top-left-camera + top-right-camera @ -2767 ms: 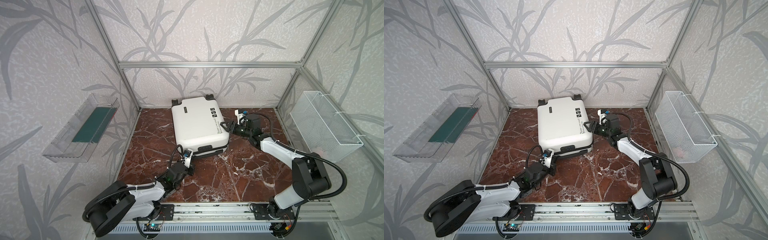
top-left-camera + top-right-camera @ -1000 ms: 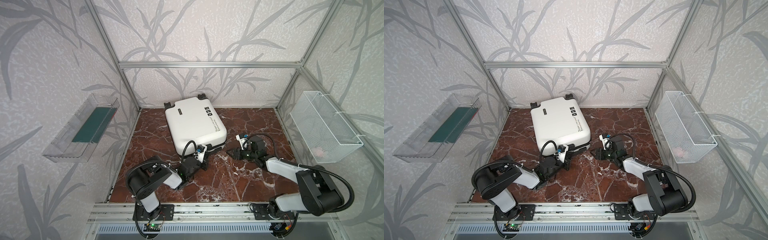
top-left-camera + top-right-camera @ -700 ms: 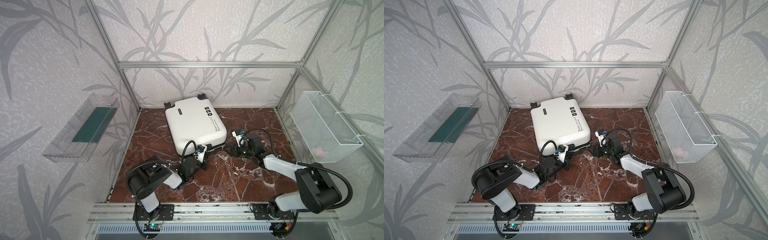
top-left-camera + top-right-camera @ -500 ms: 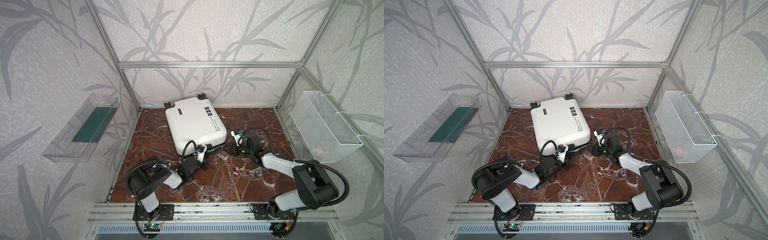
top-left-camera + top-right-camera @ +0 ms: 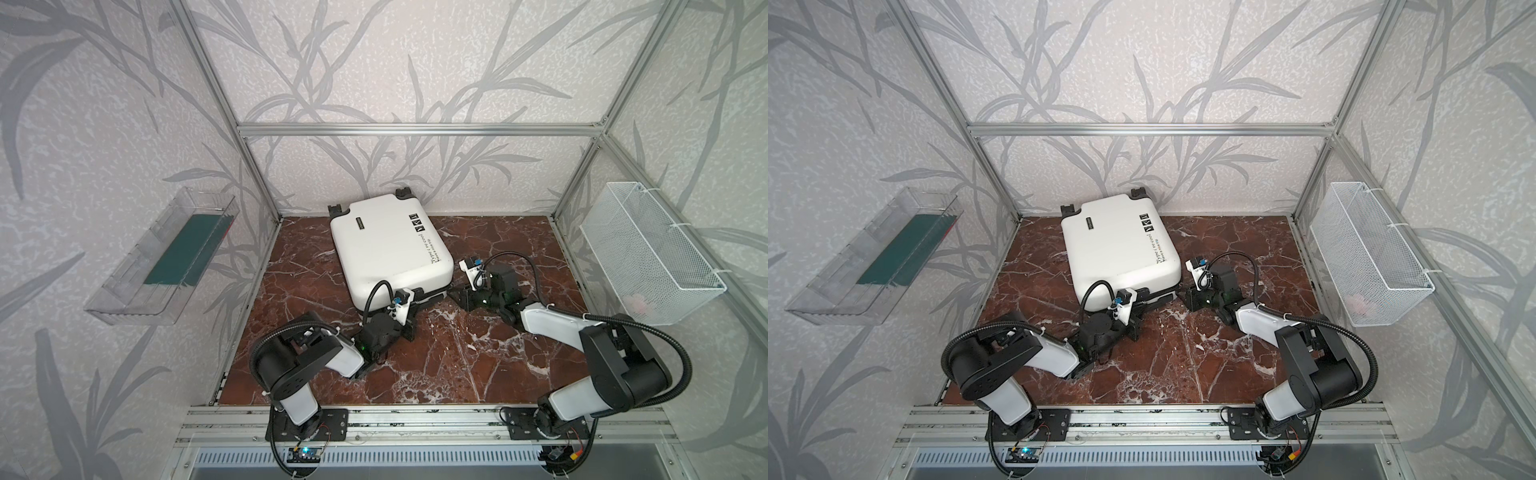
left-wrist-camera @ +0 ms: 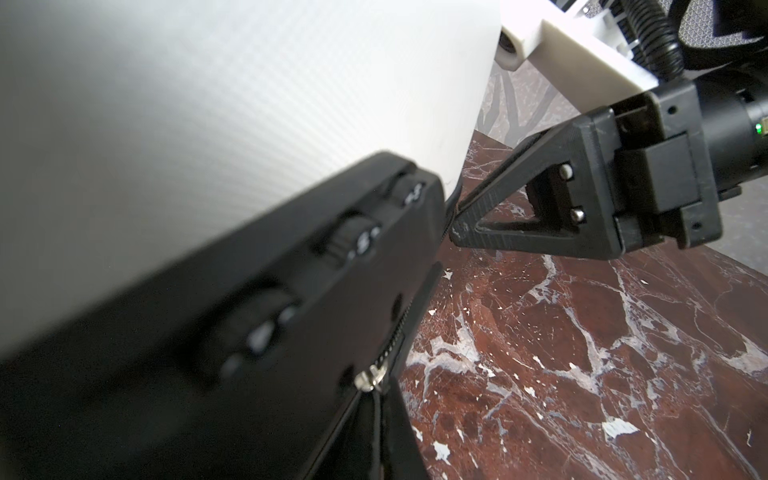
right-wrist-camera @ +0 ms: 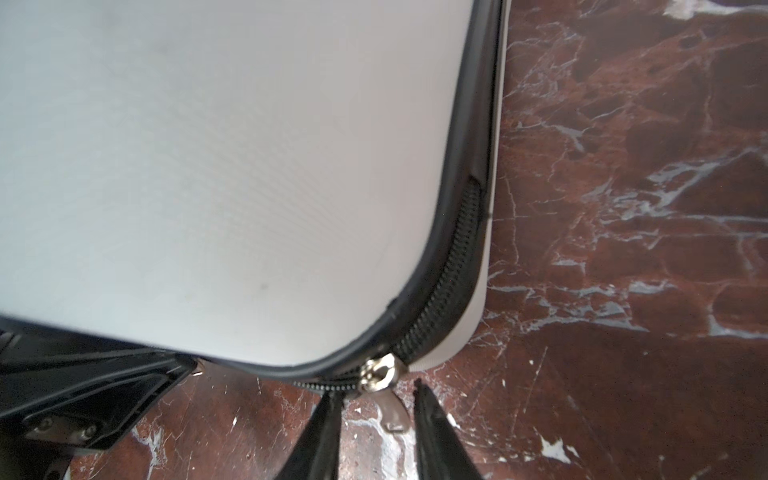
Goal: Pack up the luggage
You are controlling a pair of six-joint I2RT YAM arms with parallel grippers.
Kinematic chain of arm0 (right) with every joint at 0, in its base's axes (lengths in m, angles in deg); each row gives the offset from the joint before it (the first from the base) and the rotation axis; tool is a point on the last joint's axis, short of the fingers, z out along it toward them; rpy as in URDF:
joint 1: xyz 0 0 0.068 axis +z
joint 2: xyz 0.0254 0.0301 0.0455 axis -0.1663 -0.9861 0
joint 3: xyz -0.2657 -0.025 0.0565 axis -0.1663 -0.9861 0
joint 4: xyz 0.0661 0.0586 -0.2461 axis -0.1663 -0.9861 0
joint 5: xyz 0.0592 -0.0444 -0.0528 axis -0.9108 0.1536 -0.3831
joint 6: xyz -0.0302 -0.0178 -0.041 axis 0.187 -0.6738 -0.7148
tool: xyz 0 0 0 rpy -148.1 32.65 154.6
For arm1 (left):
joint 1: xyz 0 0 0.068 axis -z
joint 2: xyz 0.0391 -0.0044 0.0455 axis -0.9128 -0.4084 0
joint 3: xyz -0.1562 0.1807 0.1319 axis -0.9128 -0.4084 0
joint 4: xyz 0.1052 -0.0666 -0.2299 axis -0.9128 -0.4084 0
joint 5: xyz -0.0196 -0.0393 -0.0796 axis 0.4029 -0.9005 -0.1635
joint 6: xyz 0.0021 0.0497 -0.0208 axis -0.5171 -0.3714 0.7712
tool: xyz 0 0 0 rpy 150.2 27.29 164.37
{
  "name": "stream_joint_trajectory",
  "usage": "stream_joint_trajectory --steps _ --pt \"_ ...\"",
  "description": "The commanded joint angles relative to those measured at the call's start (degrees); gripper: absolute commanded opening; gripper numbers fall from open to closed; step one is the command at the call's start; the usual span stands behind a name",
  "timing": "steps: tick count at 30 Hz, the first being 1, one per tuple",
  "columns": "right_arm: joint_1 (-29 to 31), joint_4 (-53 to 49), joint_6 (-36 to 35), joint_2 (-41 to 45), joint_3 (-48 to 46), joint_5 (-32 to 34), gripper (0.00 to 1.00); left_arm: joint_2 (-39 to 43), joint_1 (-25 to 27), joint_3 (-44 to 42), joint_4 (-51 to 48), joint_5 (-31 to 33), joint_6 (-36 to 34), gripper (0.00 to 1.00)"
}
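the white hard-shell suitcase (image 5: 386, 245) lies flat and closed on the red marble tabletop (image 5: 478, 353), set at an angle toward the back, left of centre, with its wheels at the rear wall.

the left gripper (image 5: 411, 316) sits at the case's near edge beside the black combination lock (image 6: 291, 270). its fingers (image 6: 376, 436) are pressed together just under a silver zipper slider (image 6: 365, 380); we cannot tell whether they pinch a pull tab.

the right gripper (image 7: 375, 390) is low at the near right corner of the case. its fingers (image 7: 419, 399) are spread, one on each side of the metal pull tab (image 7: 392, 413) that hangs from a second slider (image 7: 376, 372) on the black zipper; we see a gap on both sides of the tab.

a white wire basket (image 5: 648, 257) hangs on the right wall and a clear tray (image 5: 166, 257) on the left wall.
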Motion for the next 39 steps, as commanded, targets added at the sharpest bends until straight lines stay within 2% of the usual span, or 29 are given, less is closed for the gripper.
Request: stream_joint_trajectory --steps 1,11,19,29,33,39 --pt "0.34 0.69 -0.85 -0.52 1.94 -1.21 0.27 1.31 0.79 0.84 -0.53 -3.38 0.15 0.0" --pt "0.39 -0.3 -1.37 -0.39 1.72 -2.62 0.0 1.59 0.88 0.52 -0.44 -3.29 0.55 0.0" --pt "2.43 -0.79 -0.75 2.34 -0.78 -1.32 0.0 1.08 0.88 0.87 -0.67 -3.88 0.29 0.0" --pt "15.12 -1.32 0.06 5.07 -2.89 7.68 0.0 -0.2 0.97 1.44 -0.39 -5.0 0.33 0.0" --pt "18.53 -1.03 0.52 3.49 -1.78 7.9 0.0 -0.67 1.06 1.56 -0.48 -5.71 0.25 0.0" --pt "19.15 -0.21 1.08 1.86 -0.5 6.47 0.0 -1.39 2.09 3.77 -2.87 -7.59 -0.04 0.0"
